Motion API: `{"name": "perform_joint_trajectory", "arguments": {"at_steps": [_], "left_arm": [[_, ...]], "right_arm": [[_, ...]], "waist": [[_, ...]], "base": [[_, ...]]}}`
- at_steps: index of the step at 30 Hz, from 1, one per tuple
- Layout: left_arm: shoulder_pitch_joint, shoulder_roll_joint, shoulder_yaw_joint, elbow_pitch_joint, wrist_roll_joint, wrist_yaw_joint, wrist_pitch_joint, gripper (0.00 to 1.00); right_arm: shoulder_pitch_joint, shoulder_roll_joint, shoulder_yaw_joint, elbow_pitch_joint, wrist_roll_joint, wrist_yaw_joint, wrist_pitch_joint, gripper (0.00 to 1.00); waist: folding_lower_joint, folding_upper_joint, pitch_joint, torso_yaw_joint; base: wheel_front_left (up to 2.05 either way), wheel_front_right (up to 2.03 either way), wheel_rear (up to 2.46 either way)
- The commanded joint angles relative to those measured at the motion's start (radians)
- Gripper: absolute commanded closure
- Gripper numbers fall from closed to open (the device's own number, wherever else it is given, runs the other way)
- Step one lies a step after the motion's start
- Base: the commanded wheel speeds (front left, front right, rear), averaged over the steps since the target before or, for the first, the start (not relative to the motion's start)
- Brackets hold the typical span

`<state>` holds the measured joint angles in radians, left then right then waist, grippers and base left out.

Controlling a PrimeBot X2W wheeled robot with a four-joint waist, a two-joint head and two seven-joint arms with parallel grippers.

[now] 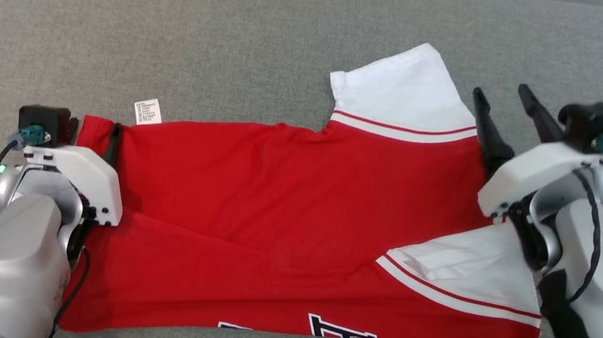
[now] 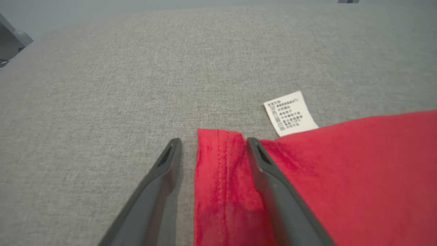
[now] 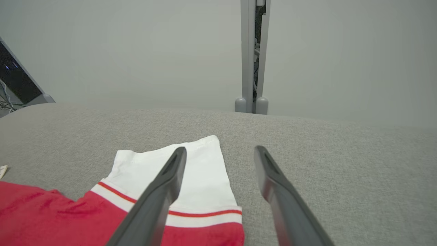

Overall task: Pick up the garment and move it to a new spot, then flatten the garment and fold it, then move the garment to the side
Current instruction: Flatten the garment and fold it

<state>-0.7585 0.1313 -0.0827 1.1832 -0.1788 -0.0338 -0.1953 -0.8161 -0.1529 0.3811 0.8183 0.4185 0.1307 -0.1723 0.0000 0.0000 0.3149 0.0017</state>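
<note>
Garment lies across the middle of the grey desk, red body crosswise. Its far sleeve points to the upper right, and its near sleeve is turned in over the body at lower right. Left end effector is wide open and empty, straddling the hem corner, probably set to pinch it for a fold. Right end effector is equally wide and empty beside the far sleeve. The left wrist view resolves one finger on bare desk and one on cloth, a detail the wrist housing covers in the head view. The head view alone gives the garment's whole layout.
</note>
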Motion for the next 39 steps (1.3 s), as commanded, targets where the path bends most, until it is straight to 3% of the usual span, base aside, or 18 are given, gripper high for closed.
{"name": "perform_joint_trajectory", "arguments": {"at_steps": [1, 2, 14, 19, 25, 26, 28, 29, 39], "left_arm": [[-0.017, 0.0, -0.004, 0.006, 0.001, 0.003, 0.0, 0.84], [-0.023, -0.004, -0.007, 0.013, 0.0, -0.001, -0.005, 1.0], [-0.096, -0.062, -0.058, -0.052, -0.003, -0.035, -0.067, 1.0], [-0.102, -0.074, -0.095, -0.112, -0.012, -0.049, -0.071, 1.0], [-0.084, -0.077, -0.159, -0.171, -0.067, -0.059, -0.071, 1.0], [-0.083, -0.077, -0.171, -0.179, -0.08, -0.057, -0.071, 1.0], [-0.081, -0.077, -0.202, -0.195, -0.113, -0.046, -0.071, 1.0], [-0.082, -0.077, -0.209, -0.199, -0.121, -0.042, -0.071, 1.0], [-0.047, -0.047, -0.163, -0.33, -0.097, -0.003, -0.071, 1.0]], "right_arm": [[-0.018, -0.01, 0.001, 0.005, -0.005, 0.0, 0.009, 0.0], [-0.039, -0.012, 0.001, 0.017, -0.007, 0.0, 0.021, 0.0], [-0.252, -0.039, 0.013, 0.215, -0.036, 0.0, 0.16, 0.0], [-0.321, -0.067, 0.002, 0.304, -0.051, 0.0, 0.172, 0.0], [-0.374, -0.054, -0.007, 0.401, -0.061, 0.0, 0.205, 0.0], [-0.376, -0.054, -0.003, 0.413, -0.065, 0.0, 0.215, 0.14], [-0.378, -0.063, 0.004, 0.43, -0.069, 0.0, 0.22, 0.86], [-0.384, -0.071, 0.004, 0.434, -0.073, 0.0, 0.211, 1.0], [-0.436, -0.111, -0.064, 0.447, -0.132, 0.0, -0.05, 1.0]], "waist": [[0.0, 0.0, 0.016, 0.008], [0.0, 0.0, 0.025, 0.013], [0.0, 0.0, 0.124, 0.134], [0.0, 0.0, 0.151, 0.187], [0.0, 0.0, 0.17, 0.215], [0.0, 0.0, 0.173, 0.217], [0.0, 0.0, 0.178, 0.222], [0.0, 0.0, 0.18, 0.222], [0.0, 0.0, 0.138, 0.186]], "base": [[0.0, 0.0, 0.0], [0.0, 0.0, 0.0], [0.0, 0.0, 0.0], [0.0, 0.0, 0.0], [0.0, 0.0, 0.0], [0.0, 0.0, 0.0], [0.0, 0.0, 0.0], [0.0, 0.0, 0.0], [0.0, 0.0, 0.0]]}}
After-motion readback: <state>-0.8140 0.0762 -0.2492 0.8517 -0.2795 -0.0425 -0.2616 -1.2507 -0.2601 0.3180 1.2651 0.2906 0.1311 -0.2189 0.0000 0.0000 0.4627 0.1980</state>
